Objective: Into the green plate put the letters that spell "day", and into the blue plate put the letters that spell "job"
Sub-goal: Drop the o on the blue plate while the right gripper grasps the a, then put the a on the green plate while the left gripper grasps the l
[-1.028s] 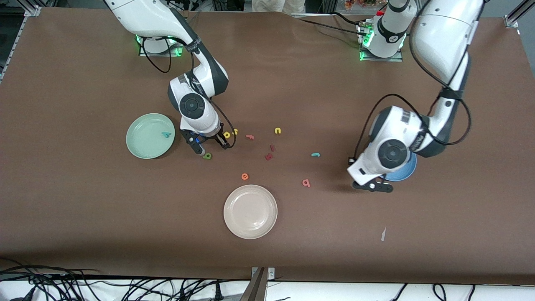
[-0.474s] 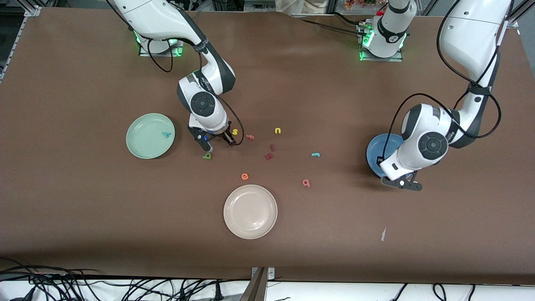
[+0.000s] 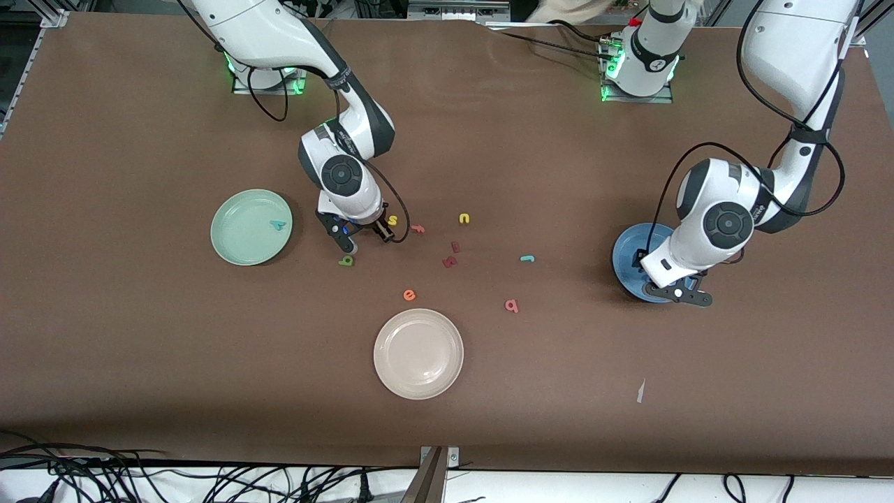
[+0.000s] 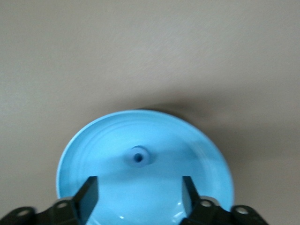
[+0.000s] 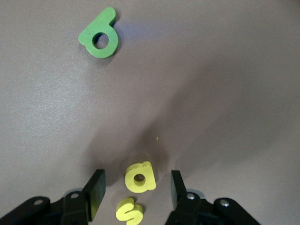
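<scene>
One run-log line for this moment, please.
left pincer: open over blue plate, blue o in plate | right pincer: open around yellow a | teal y in green plate

Bare table (image 3: 174,363) lay around the cream-white plate (image 3: 418,353). Between the 2 arms, scattered letters such as the orange e (image 3: 409,295) crowded the way.

The table (image 3: 140,335) is showing plain brown. Under the left end effector (image 4: 138,194), whose fingers (image 4: 87,194) are showing black, the blue plate (image 4: 93,140) is carrying a blue o (image 4: 138,156). Between the right end effector's (image 5: 136,190) black fingers, a yellow a (image 5: 140,176) is showing, with a yellow s (image 5: 129,210) beside it and a green b (image 5: 100,39) ahead. The green plate (image 3: 234,241) is showing mint, bearing a teal y (image 3: 278,225).
</scene>
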